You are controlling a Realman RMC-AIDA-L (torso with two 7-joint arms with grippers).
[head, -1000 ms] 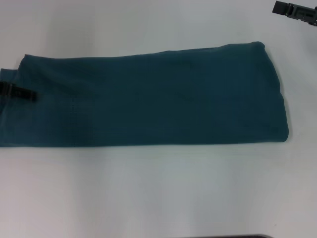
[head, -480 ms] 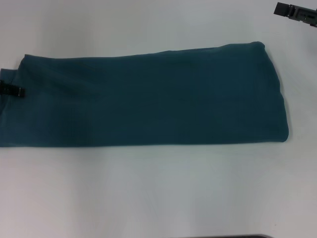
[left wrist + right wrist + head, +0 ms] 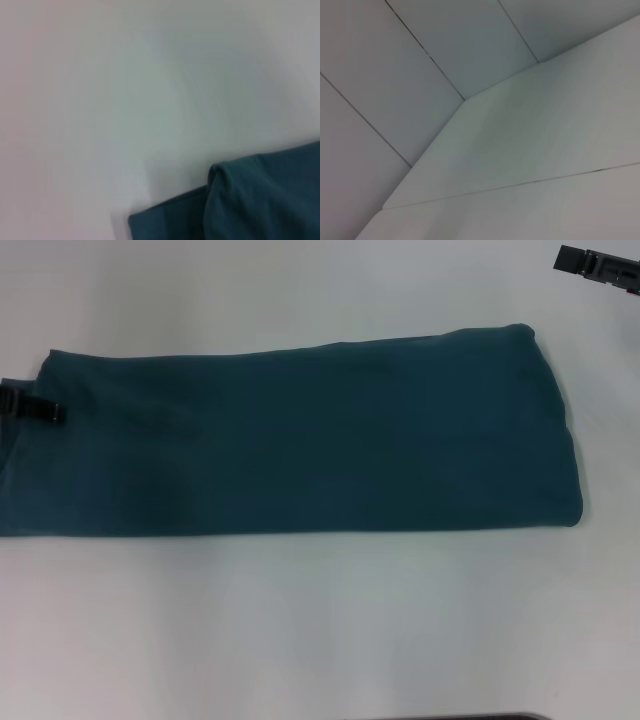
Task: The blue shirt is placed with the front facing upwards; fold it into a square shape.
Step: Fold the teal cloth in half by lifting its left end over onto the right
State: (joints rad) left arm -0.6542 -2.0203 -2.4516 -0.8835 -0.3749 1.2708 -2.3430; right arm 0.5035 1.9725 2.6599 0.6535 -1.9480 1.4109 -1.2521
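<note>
Shirt (image 3: pixel 300 440) lies flat on white counter (image 3: pixel 320 630), folded lengthwise into a long teal band running 9 to 3 o'clock across the head view, plain side up, no print showing. Its 3 o'clock end is rounded and sits slightly higher toward 12; its 9 o'clock end runs off the view's edge. Near long edge is straight, far edge slopes up toward 3.

Left tool (image 3: pixel 35 410) is at 9 o'clock, at the shirt's left end near the far corner, only dark tips showing over the cloth; not clamped on fabric, but cannot tell if its fingers are apart or together. Left wrist view shows a folded shirt corner (image 3: pixel 250 200) with a second layer edge sticking out under it, on bare counter.

Right tool (image 3: pixel 598 265) sits at 1–2 o'clock, well apart from the shirt, off past the far right corner; finger state cannot be told. Right wrist view shows only pale flat panels with dark seams.
</note>
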